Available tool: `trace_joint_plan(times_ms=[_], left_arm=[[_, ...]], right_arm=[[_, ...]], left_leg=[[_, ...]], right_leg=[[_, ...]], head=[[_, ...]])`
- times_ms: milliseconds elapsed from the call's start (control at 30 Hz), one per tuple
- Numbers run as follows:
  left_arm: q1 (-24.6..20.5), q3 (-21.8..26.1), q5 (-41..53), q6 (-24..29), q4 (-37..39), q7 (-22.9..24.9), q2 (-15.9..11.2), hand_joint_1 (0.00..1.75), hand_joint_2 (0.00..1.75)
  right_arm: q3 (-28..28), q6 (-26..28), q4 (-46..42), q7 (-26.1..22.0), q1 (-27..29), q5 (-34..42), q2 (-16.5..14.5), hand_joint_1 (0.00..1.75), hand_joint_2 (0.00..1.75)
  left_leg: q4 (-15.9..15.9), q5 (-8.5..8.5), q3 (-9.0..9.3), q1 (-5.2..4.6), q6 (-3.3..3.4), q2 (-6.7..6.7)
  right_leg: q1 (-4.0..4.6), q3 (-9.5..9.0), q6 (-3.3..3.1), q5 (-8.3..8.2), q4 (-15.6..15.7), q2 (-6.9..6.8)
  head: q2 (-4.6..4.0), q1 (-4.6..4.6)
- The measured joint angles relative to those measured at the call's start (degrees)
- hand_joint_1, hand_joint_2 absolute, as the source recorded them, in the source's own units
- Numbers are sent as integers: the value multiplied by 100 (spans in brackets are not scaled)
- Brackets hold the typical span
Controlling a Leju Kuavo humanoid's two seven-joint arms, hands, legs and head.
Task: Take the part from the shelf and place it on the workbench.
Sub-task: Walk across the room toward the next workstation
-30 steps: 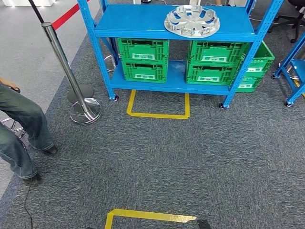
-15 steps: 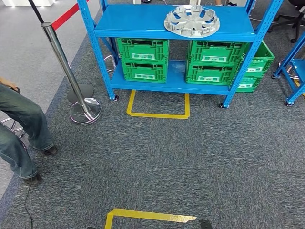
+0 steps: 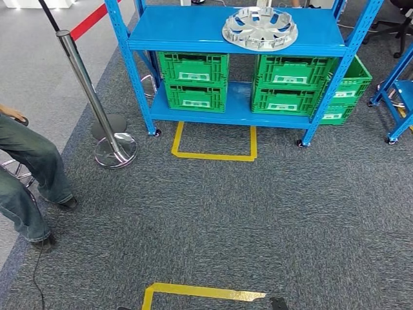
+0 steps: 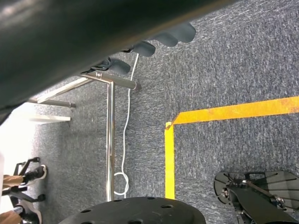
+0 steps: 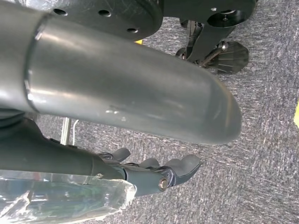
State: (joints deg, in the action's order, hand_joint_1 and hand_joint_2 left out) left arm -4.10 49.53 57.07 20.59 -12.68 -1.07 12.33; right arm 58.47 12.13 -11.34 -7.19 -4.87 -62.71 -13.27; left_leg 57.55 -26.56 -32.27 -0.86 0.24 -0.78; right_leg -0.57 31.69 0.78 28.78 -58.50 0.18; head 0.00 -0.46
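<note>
The part, a silver spoked wheel cover, lies flat on the top board of the blue shelf, towards its right end, far ahead of me across the carpet. My left hand hangs beside my body over the grey carpet; its dark fingers are straight and apart and hold nothing. In the right wrist view my right hand also hangs low, its thick grey thumb stretched out and its dark fingers spread, with nothing in them.
Green crates fill the shelf's lower level. A yellow tape outline marks the floor before the shelf, another lies at my feet. A chrome stanchion and a seated person's legs are on the left; another blue rack on the right.
</note>
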Motion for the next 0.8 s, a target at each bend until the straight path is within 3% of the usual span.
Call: trace_joint_plan(times_ms=[800], left_arm=[[0, 8, -32, 6, 0, -102, 0, 0, 0]], right_arm=[[20, 51, 0, 87, 0, -5, 0, 0, 0]], left_leg=[[0, 0, 0, 0, 0, 0]], right_leg=[[0, 0, 0, 0, 0, 0]], head=[[0, -1]])
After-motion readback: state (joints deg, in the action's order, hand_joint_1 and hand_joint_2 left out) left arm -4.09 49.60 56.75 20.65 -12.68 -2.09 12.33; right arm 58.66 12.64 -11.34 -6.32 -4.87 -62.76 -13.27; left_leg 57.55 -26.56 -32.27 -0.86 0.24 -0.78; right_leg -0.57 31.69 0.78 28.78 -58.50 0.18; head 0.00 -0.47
